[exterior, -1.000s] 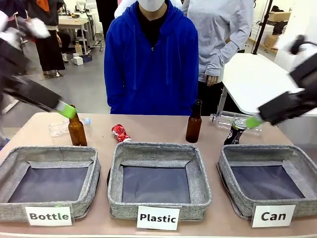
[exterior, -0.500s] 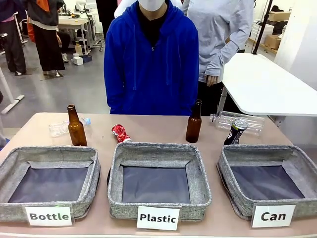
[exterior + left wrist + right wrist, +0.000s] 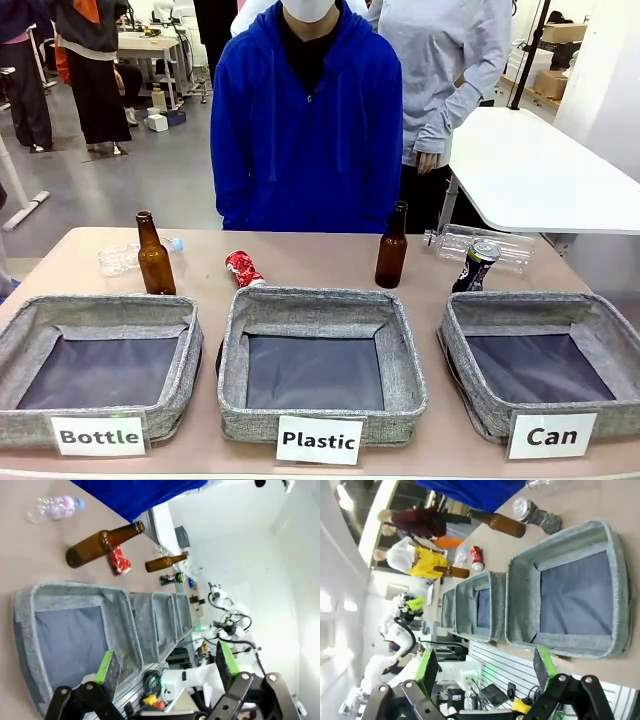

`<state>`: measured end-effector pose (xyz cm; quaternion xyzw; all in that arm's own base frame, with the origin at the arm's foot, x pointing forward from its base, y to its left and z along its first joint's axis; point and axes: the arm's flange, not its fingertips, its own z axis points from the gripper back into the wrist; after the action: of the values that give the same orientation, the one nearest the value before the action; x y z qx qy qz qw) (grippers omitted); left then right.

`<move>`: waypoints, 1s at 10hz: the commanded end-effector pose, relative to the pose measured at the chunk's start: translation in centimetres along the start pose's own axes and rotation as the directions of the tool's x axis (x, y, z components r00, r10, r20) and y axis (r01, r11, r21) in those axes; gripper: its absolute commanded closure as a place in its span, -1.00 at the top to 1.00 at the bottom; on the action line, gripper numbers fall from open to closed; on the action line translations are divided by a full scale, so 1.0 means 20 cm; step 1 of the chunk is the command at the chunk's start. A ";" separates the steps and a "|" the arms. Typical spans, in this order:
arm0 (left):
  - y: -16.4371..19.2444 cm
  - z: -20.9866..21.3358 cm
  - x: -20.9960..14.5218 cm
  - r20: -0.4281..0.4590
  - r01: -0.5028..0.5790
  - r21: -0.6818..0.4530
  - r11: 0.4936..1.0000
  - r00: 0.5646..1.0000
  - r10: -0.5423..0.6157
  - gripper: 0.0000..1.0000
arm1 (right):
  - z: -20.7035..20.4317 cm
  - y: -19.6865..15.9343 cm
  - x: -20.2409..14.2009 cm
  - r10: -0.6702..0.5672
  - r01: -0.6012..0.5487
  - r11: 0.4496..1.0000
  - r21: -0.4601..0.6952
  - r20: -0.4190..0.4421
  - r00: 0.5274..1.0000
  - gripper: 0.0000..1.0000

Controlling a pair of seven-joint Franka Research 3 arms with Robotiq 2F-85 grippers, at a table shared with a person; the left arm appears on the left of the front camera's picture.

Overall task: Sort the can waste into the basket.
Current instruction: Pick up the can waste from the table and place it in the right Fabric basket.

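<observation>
**Both cans on the table, both grippers open and empty**

The left gripper (image 3: 166, 660) is seen in its own wrist view with the jaws spread wide and nothing between the green pads. It is held above the near side of the table (image 3: 320, 250), off the end of the row of baskets. The right gripper (image 3: 485, 664) is likewise released and empty, and it looks down on the row from its other end.

The red crushed can (image 3: 243, 268) lies tilted on the tabletop, just behind the far left corner of the "Plastic" basket (image 3: 315, 300). The dark blue and silver can (image 3: 475, 266) stands leaning slightly, just behind the far left corner of the "Can" basket (image 3: 530, 308). That basket sits at the robot's right end of the row, its dark lining bare and its white sign (image 3: 551, 436) at the front. Neither can is inside any basket.

The "Bottle" basket (image 3: 100, 308) is at the left end. One brown glass bottle (image 3: 153, 258) stands upright behind it, with a clear plastic bottle (image 3: 125, 256) lying just beyond that one. A second brown glass bottle (image 3: 391, 250) stands upright between the two cans. Another clear plastic bottle (image 3: 500, 243) lies behind the dark can.

A person in a blue hoodie (image 3: 305, 130) stands at the far edge of the table.
</observation>
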<state>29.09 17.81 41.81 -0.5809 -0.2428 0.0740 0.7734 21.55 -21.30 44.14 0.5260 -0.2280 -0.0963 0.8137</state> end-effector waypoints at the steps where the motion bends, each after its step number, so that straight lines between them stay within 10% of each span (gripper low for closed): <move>1: -0.05 -0.17 -0.12 0.066 -0.033 0.067 0.997 0.997 0.029 1.00 | -0.10 -0.10 -0.02 -0.037 0.038 0.999 -0.008 0.069 0.997 1.00; 10: 0.00 0.00 0.00 0.000 0.000 0.000 1.000 1.000 0.000 1.00 | -0.07 0.05 -0.01 -0.086 0.086 0.987 -0.135 0.008 0.996 1.00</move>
<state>28.82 17.59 41.80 -0.5748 -0.2323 0.0828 0.7803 21.58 -21.08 44.06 0.5086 -0.2085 -0.1185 0.8269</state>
